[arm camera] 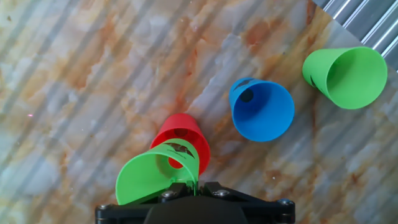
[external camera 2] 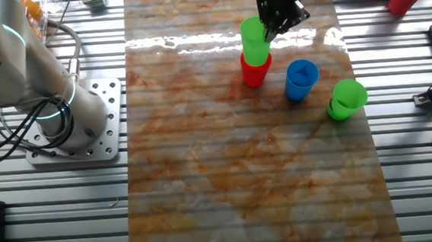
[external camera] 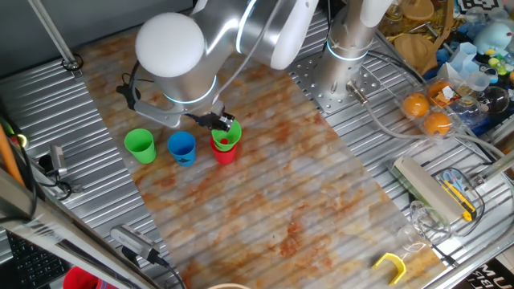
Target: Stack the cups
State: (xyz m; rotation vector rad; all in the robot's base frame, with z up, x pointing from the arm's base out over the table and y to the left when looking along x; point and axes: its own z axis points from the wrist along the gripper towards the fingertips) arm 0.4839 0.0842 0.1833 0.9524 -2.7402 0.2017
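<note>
Gripper (external camera 2: 279, 21) pinches the rim of a green cup (external camera 2: 254, 40) sitting in the red cup (external camera 2: 254, 72). Blue cup (external camera 2: 301, 79) and second green cup (external camera 2: 346, 100) stand beside it in a row.

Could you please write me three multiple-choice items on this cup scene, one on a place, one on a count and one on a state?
1. Where is the green cup that the gripper holds?
A. Over the red cup
B. Inside the blue cup
C. Lying on the metal table

2. How many green cups are in view?
A. One
B. Two
C. Three

3. How does the blue cup stand?
A. Tipped on its side
B. Upside down
C. Upright, mouth open upward

Answers:
1. A, since both fixed views show it at the red cup's mouth, though how deep it sits cannot be told.
2. B, since besides the held one, a second green cup stands alone at the row's end.
3. C, since the hand view looks into its open mouth.
</note>
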